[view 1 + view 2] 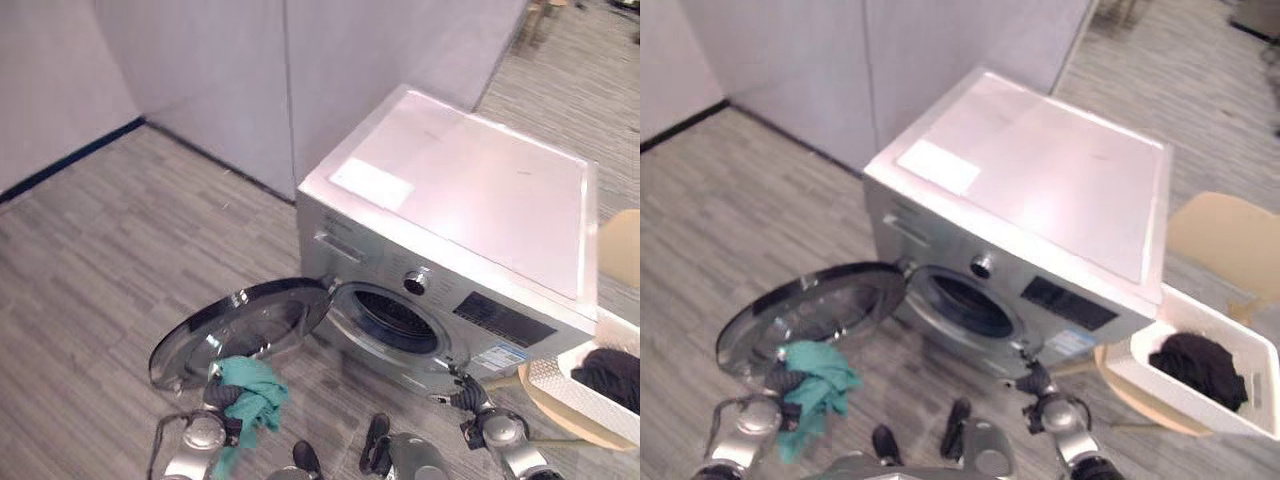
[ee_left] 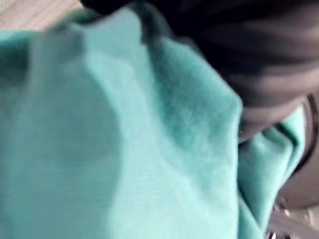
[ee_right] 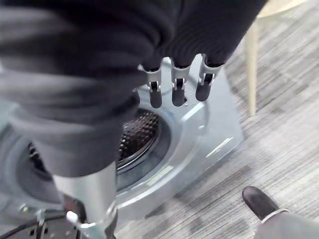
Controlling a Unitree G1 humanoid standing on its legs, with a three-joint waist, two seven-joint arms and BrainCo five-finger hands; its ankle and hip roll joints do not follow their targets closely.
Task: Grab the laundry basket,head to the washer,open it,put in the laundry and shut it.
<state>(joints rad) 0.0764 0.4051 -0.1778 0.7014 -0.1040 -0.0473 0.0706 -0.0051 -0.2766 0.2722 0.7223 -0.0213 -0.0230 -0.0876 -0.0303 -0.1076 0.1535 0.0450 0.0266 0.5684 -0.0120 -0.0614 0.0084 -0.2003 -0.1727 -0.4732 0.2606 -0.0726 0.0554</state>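
1. My left hand (image 1: 222, 396) sits low in front of the washer (image 1: 470, 190), just beside the open door (image 1: 235, 328), and its fingers are curled round a teal cloth (image 1: 252, 390) that hangs bunched below the hand
2. In the left wrist view the cloth (image 2: 124, 149) drapes right across the hand, so I judge the hold from the head views, where the cloth clearly hangs from it
3. My right hand (image 3: 179, 84) hovers near the washer's front to the right of the drum (image 1: 397, 320); its fingers hang straight and relaxed, holding nothing
4. The drum mouth is open and dark inside, and I cannot tell whether anything lies in it yet
5. The basket (image 1: 1140, 372) rests on a stool (image 1: 1225, 235) to the right of the washer, with a dark garment (image 1: 1200, 365) in it
6. Handling, as I judge it: the cloth is light, soft and limp, so it will sag and trail; a bunched grip near the middle suits it, and loose ends may catch on the door rim
7. I'd carry it well into the drum before letting go, so that nothing hangs over the seal
8. The dark garment looks equally soft; I'd grab it from above by its heaped middle
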